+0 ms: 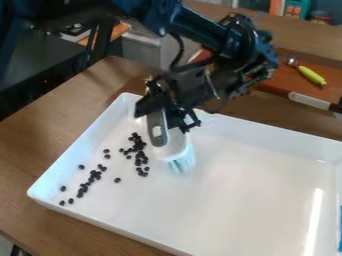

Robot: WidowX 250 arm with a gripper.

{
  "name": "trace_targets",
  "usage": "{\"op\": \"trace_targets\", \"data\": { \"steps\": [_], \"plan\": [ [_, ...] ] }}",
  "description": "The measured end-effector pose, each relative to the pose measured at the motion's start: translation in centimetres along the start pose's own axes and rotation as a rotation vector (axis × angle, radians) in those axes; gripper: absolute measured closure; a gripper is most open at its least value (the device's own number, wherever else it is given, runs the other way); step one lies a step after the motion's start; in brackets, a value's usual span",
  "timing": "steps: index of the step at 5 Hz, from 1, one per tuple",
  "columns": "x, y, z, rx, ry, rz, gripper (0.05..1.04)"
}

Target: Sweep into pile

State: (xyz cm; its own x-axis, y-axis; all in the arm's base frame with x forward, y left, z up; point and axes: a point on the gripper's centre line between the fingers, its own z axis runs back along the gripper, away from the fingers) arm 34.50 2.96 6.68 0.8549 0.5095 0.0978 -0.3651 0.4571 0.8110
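Two clusters, black pieces [139, 157] | white tray [240, 180] beneath | hand [167, 111] closed round brush [175, 146] | bristles [182, 161] near pieces

The arm [143, 11] is glossy dark blue and black, with smooth rounded links [200, 27] and a bulky, knobbly joint [250, 47]. A black cable [179, 52] loops out above the angular black pincer [168, 114].
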Motion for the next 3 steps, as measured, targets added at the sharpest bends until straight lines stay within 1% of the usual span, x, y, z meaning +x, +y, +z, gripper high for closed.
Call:
{"op": "trace_targets", "data": {
  "steps": [1,2,3],
  "plan": [
    [-0.5,0.5,-0.7,0.001,-0.001,0.027,0.613],
    [-1.0,1.2,-1.6,0.027,0.009,0.034,0.616],
    [-1.2,1.6,-1.9,0.047,0.006,0.035,0.616]
  ]
}}
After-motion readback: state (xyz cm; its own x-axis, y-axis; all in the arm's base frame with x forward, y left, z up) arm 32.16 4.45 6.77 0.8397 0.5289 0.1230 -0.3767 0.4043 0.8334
